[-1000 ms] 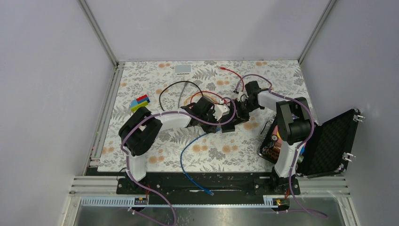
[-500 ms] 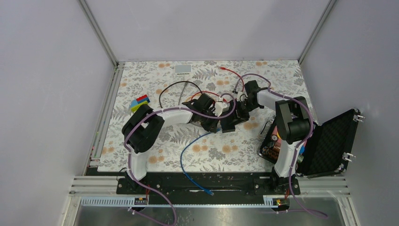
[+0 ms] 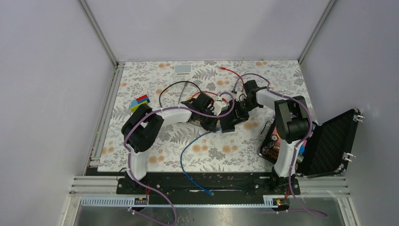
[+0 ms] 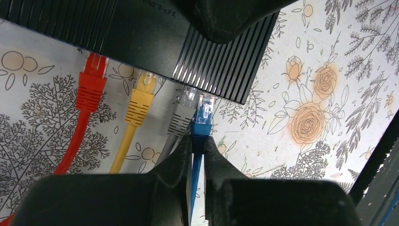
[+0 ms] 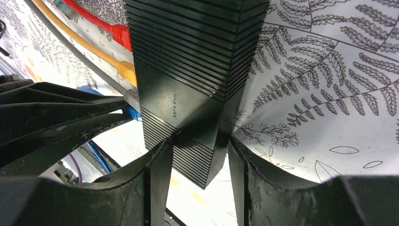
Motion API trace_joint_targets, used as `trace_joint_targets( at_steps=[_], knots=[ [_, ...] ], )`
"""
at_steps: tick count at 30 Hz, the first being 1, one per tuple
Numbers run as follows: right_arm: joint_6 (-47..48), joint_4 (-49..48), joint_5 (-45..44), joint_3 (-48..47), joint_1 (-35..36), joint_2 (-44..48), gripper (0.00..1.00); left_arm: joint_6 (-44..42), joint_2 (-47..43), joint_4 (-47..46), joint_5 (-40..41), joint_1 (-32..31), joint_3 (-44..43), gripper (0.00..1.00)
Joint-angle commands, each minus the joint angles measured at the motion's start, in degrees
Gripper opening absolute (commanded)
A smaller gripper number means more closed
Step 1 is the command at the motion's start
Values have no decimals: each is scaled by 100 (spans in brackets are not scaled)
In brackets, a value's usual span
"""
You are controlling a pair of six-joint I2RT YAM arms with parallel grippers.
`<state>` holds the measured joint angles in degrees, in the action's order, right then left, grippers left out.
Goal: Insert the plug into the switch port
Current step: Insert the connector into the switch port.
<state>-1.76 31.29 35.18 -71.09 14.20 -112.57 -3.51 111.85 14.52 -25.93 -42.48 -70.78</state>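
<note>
The left gripper (image 4: 198,143) has its two fingers pressed close together. They pinch the blue plug (image 4: 203,117) at its back end, right where the blue cable (image 3: 181,159) comes out. The cable runs down through the thin gap between the fingers.

The blue plug points up at the long side of the black box (image 4: 141,28). Its clear tip meets the edge of the box. I cannot tell how far in it sits. It is the last one in a row of four. Just beside it, touching, is the gray plug (image 4: 181,115). Then come the yellow plug (image 4: 139,100) and the red plug (image 4: 91,87), all with their tips at the same side of the box.

The right gripper (image 5: 197,145) is about half spread. One finger is on top of the black box near its end, and the other is by its far long side, so it steadies the box.

The box lies flat on the flowery table (image 3: 226,155), in the middle, between the two grippers. The two grippers are very near each other there.
</note>
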Motion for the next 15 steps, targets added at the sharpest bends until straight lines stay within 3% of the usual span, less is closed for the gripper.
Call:
trace_joint_targets(
  at_steps=[1, 7, 15],
  knots=[
    [10, 194, 335, -35, 285, -185, 52, -473, -140, -539, -300, -20, -204, 0],
    [0, 194, 331, -41, 285, -181, 52, -897, -526, -540, 302, -85, 265, 26],
    [9, 199, 325, -27, 286, -161, 53, -1558, -833, -1150, 895, -445, 828, 31]
  ],
)
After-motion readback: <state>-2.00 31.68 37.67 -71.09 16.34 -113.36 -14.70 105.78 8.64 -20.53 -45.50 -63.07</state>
